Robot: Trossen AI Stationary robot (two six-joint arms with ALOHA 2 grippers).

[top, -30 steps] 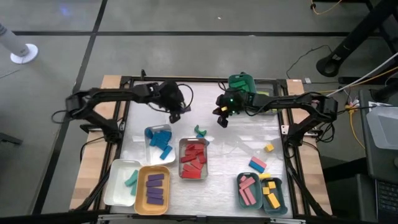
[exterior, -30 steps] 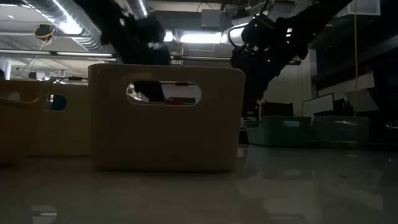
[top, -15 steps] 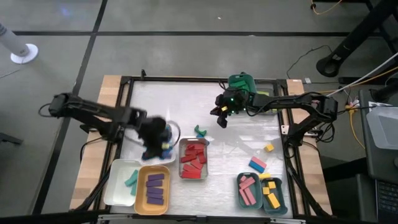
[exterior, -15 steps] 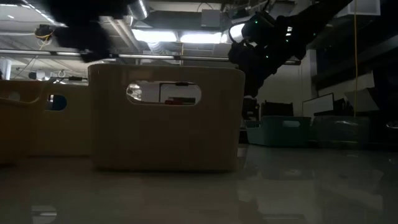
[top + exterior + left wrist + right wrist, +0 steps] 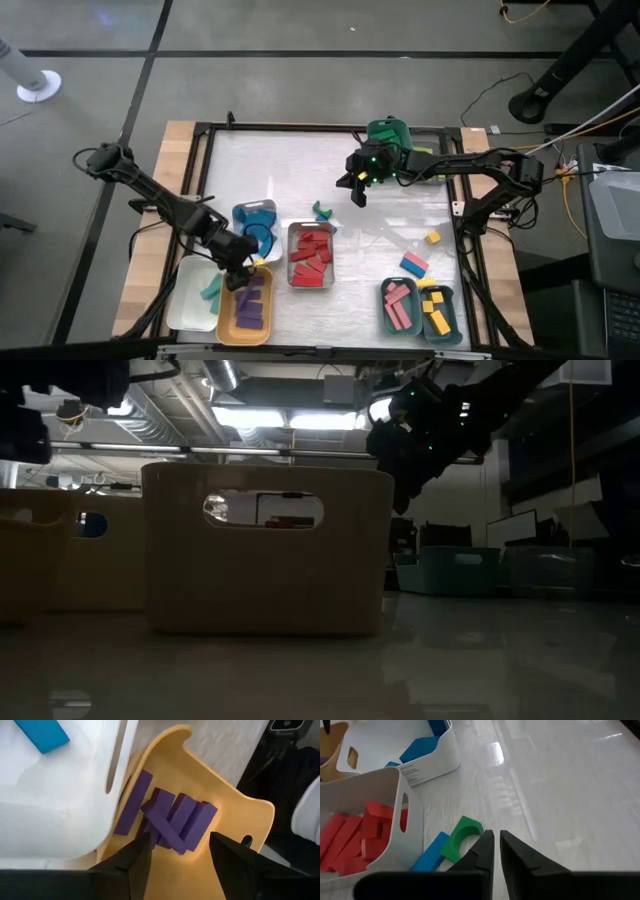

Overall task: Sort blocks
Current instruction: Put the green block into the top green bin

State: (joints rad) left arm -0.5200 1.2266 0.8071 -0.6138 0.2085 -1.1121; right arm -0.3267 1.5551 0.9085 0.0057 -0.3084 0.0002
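My left gripper (image 5: 243, 278) hangs open over the far end of the orange tray (image 5: 226, 312), fingers slanting down. In the left wrist view its fingers stand either side of the purple blocks (image 5: 175, 817) in that tray (image 5: 225, 820), touching none; one purple block lies crosswise on the others. My right gripper (image 5: 357, 193) is shut and holds nothing, above the table's middle. In the right wrist view it (image 5: 495, 837) hovers over a green arch block (image 5: 462, 837) and a blue block (image 5: 430, 857), which lie flat on the table.
A grey tray of red blocks (image 5: 310, 255) stands mid-table. A white tray with blue blocks (image 5: 258, 215) and a white tray with two teal blocks (image 5: 195, 295) are on the left. Two teal trays (image 5: 418, 308) hold pink and yellow blocks. A loose yellow block (image 5: 432, 237) and a pink-and-blue pair (image 5: 414, 264) lie right.
My left gripper has swung from the table's far middle toward the near left edge, past the white tray of blue blocks, and now hangs over the orange tray, turned about its own axis. My right gripper has stayed in place.
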